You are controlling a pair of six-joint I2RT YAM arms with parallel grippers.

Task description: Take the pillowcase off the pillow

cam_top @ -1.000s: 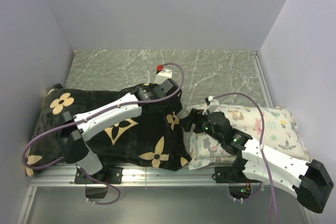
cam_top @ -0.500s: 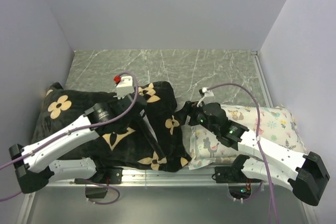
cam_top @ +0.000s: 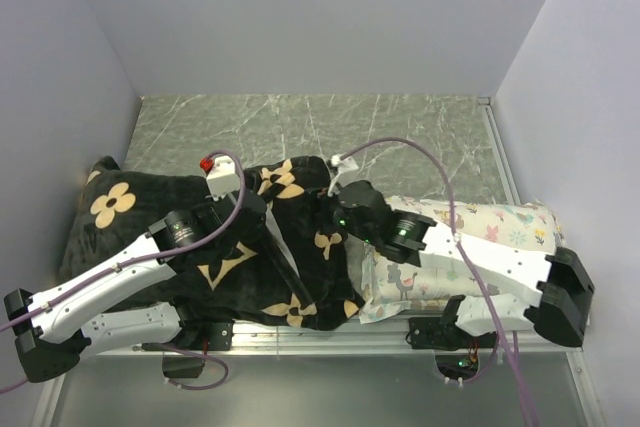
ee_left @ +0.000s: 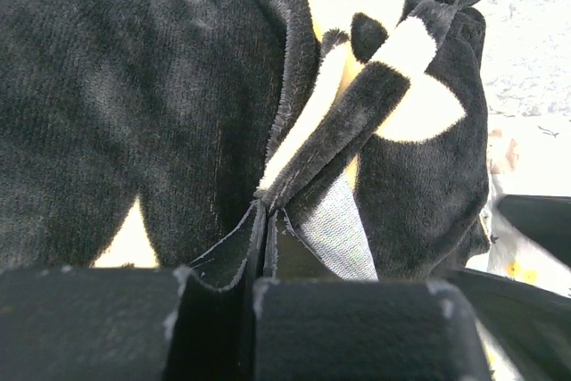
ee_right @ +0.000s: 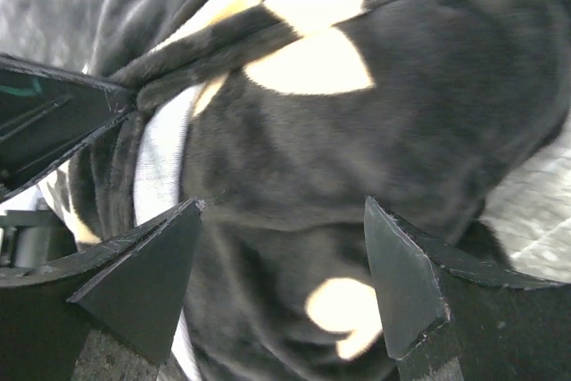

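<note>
The black plush pillowcase point(cam_top: 150, 232) with tan flower motifs lies across the left and middle of the table. My left gripper point(cam_top: 258, 205) is shut on a raised fold of it; in the left wrist view the jaws point(ee_left: 265, 213) pinch the fold and pale grey lining point(ee_left: 339, 229) shows. My right gripper point(cam_top: 328, 209) is open over the pillowcase's right end; in the right wrist view point(ee_right: 281, 211) black plush point(ee_right: 357, 131) fills the gap between the spread fingers. The plain white pillow is hidden. A pale strip point(ee_right: 161, 162) shows in a fold; I cannot tell what it is.
A smaller white pillow point(cam_top: 490, 232) with pastel animal-and-plant print lies at the right, under my right arm. Grey marbled tabletop point(cam_top: 400, 132) lies behind. Walls close in on the left, back and right. A metal rail point(cam_top: 300, 337) runs along the near edge.
My left arm has drawn back to the left, pulling the pillowcase fold with it. My right gripper has moved left, off the printed pillow and onto the pillowcase's right end.
</note>
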